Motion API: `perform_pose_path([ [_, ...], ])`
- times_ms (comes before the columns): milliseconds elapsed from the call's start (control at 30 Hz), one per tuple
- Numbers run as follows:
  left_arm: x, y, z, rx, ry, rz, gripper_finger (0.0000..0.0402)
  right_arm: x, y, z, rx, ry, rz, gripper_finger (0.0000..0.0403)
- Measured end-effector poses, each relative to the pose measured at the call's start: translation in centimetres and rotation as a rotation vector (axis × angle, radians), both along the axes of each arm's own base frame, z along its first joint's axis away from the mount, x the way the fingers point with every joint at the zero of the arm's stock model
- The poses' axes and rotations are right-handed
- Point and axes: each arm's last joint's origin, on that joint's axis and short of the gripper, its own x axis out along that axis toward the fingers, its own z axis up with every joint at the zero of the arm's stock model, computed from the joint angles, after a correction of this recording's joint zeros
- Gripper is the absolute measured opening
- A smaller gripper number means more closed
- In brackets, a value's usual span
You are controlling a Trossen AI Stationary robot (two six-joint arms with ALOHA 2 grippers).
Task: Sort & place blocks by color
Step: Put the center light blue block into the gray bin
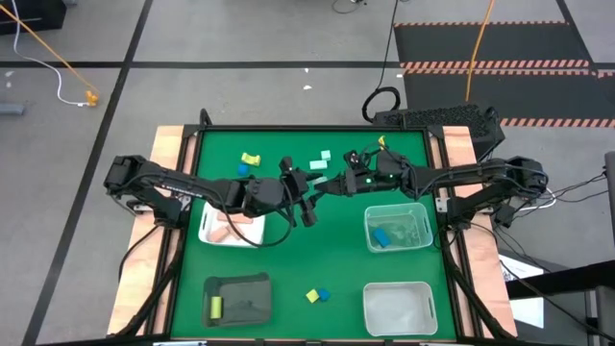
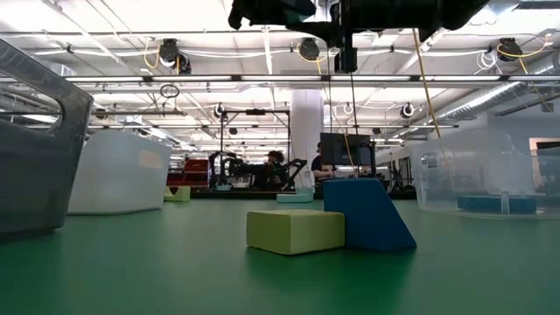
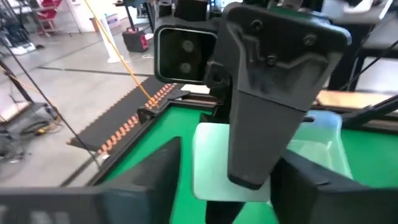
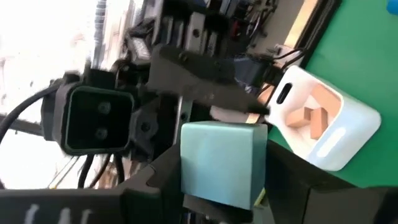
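Landmark: white tray point(image 1: 209, 231), left of table centre on the green table point(image 1: 288, 288).
Sorted: pink blocks point(image 1: 235, 227) lie in it; blue block point(image 1: 381, 237) sits in the clear bin point(image 1: 423, 223) well right of it; yellow bar point(image 1: 216, 308) in the dark tray point(image 1: 252, 284) in front of it.
Left: yellow and blue pieces point(image 1: 248, 163) behind the tray; mint pieces point(image 1: 322, 157) farther right; a yellow-blue pair point(image 1: 318, 295) to its front-right.
Right gripper point(image 4: 219, 205): clamped on a mint block point(image 4: 217, 163), up in the air right of the tray; looks like a handover.
Left gripper point(image 1: 306, 204): just right of the tray, fingers spread around that block.
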Motion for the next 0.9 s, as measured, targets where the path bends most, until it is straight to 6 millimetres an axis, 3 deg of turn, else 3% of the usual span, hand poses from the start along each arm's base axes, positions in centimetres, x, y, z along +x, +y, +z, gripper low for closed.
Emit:
perform_pose_path([
  [167,-0.1,-0.7,-0.1,-0.065,-0.018,-0.006,0.0310,-0.1,-0.4,0.0,-0.022,0.003,0.007,0.0156],
  [367,-0.4,-1.4,-0.7,-0.119,0.025,-0.004,0.0370,-1.2,-1.0,-0.1,-0.075,0.104,-0.014,0.0156],
  [600,-1.1,-2.0,-2.1,-0.153,0.150,0.037,0.0381,-5.0,-0.1,0.7,-0.081,0.288,0.037,0.0156],
  [900,-2.0,-2.1,-3.5,-0.211,0.279,0.091,0.0359,-9.4,5.9,1.3,0.118,0.489,0.287,0.0156],
])
